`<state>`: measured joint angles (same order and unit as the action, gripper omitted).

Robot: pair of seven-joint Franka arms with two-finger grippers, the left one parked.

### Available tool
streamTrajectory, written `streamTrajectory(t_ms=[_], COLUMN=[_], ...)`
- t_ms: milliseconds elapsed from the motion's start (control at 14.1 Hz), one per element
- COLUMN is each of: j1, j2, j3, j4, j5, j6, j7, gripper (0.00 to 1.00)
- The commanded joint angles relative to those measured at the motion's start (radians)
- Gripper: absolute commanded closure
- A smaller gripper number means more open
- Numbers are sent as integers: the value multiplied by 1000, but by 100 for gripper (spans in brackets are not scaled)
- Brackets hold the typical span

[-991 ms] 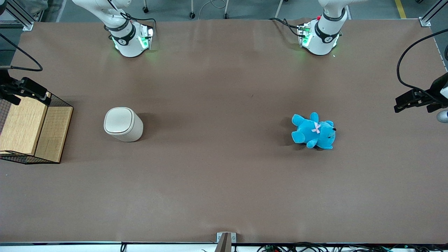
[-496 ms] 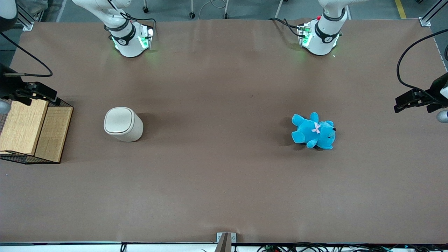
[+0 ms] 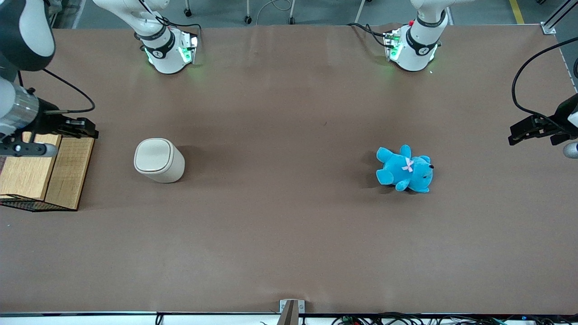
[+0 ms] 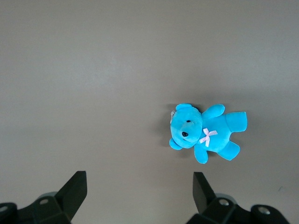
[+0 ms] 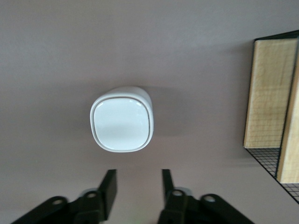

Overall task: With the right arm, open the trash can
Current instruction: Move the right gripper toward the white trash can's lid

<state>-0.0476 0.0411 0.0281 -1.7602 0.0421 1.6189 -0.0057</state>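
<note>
Small cream-white plastic trash can (image 3: 159, 160) stands upright on the brown paper-covered bench (image 3: 289, 234), toward the working arm's end. Long axis vertical; flat lid with thin inset outline faces straight up and lies shut. Rounded-square lid seen nearly face-on in the right wrist view (image 5: 122, 119).

Wooden box in a black wire basket (image 3: 43, 169) sits beside the can, at the bench edge on the working arm's end, well apart from it. Bright blue plush teddy with a pink bow (image 3: 405, 169) lies toward the parked arm's end, about as near the front camera as the can.

Large white and glossy black right arm (image 3: 20, 43) reaches in above the basket, silver wrist ring visible. Its small black pincer (image 3: 83, 127) hangs over the basket's edge, pointing almost straight down, not touching the can. Pincer fingers (image 5: 108, 186) stand apart with a narrow gap, holding nothing.
</note>
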Motion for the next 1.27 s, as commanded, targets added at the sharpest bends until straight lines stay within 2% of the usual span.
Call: streamTrajectory(t_ms=[0, 283, 1204], j1=[25, 87, 166], j2=[-3, 77, 263], j3=[4, 4, 4], j4=[-64, -76, -85], j5=[-13, -10, 1], j6=[22, 42, 131], j7=[-4, 1, 7], gripper=[99, 100, 100])
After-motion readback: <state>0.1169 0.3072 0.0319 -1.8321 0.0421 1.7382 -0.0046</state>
